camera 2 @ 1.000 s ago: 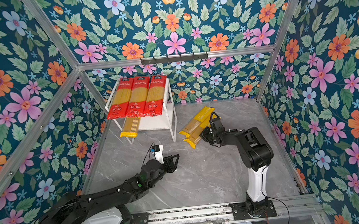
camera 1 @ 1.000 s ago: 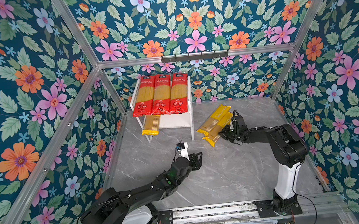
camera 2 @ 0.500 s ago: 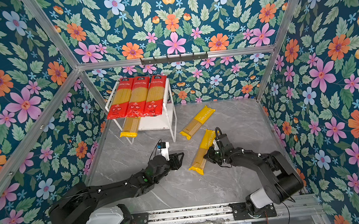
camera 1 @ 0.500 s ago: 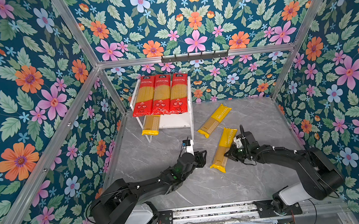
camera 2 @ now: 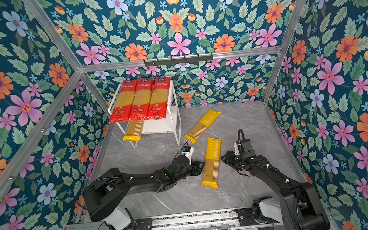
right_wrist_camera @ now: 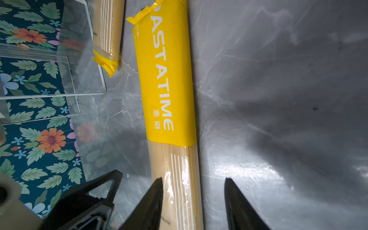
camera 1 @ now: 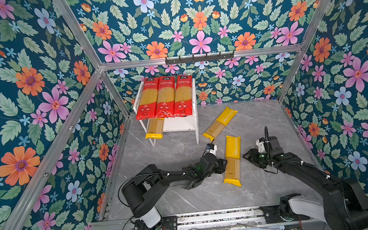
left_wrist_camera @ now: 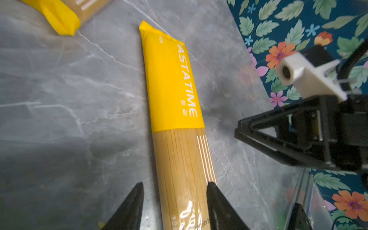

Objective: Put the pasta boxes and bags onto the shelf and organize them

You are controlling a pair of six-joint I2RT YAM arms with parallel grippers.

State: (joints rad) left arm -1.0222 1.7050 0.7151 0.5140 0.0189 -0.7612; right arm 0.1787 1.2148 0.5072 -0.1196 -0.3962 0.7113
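Grey marble table [camera 1: 186, 200]: near its middle we see a yellow pack [camera 1: 233, 159] lying flat. Our left gripper [left_wrist_camera: 174, 184] hovers beside its clear part, jaws half open. Our right gripper [right_wrist_camera: 193, 179], also half open, sits just beside it. Three red packs [camera 1: 165, 96] top the shelf [camera 1: 179, 126] at the back-left corner.

A: Any lettering?
B: White "PASTATIME" along the near yellow pack [right_wrist_camera: 167, 79], desk [camera 1: 186, 200] middle; same on the far yellow pack [camera 1: 221, 122] beside the shelf [camera 1: 177, 127].
A: Red packs [camera 1: 165, 94]?
B: Chinese print, unreadable.
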